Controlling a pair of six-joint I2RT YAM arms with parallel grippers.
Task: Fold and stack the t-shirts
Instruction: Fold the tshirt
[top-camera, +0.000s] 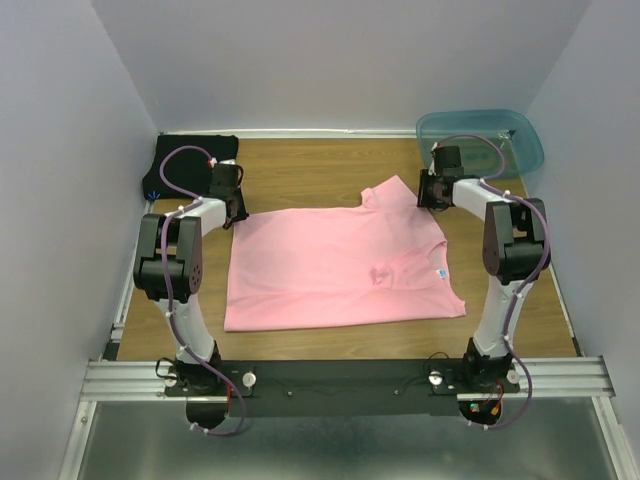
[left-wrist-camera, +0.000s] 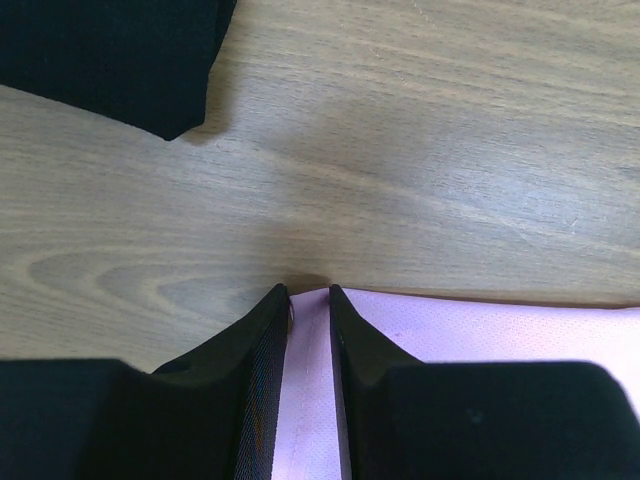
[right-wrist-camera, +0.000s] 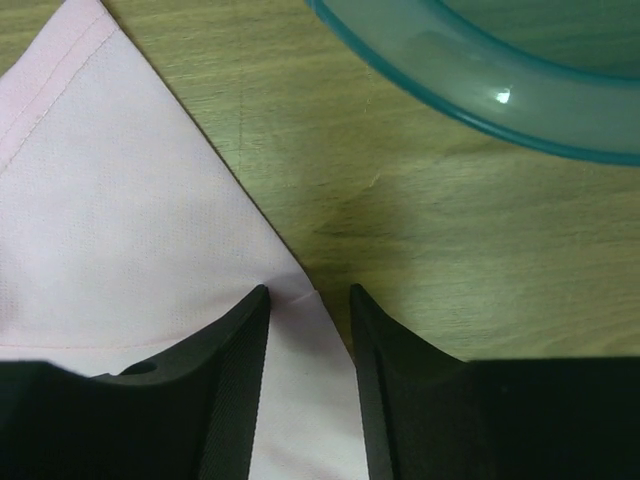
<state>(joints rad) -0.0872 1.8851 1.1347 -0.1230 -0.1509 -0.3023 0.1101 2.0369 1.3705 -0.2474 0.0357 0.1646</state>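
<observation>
- Pink shirt (top-camera: 340, 265) lies flat mid-table, sideways: collar and blue label (top-camera: 439, 272) to the right, hem to the left. Its near side is already folded in, so folding looks under way.
- Both arms reach over it to its far edge, one at each end. My read: they're set up to lift that edge together and bring it toward the near side for a lengthwise fold.
- Left gripper (left-wrist-camera: 306, 290) sits on the far hem corner with its jaws drawn narrow and pink cloth filling the gap. That isn't yet a pinch on the corner.
- Right gripper (right-wrist-camera: 308, 290) straddles the slanted edge by the far sleeve. Jaws stand visibly apart, cloth lies flat between them, no grip yet.
- Risk: if the left lifts before the right bites, the fold skews.
- Black shirt (top-camera: 190, 165) sits at the far-left corner of the table (top-camera: 330, 165), apart from the pink one; probably the spot for the stack.
- Bin (top-camera: 525, 145) at far right, just beyond the right gripper, not involved.
</observation>
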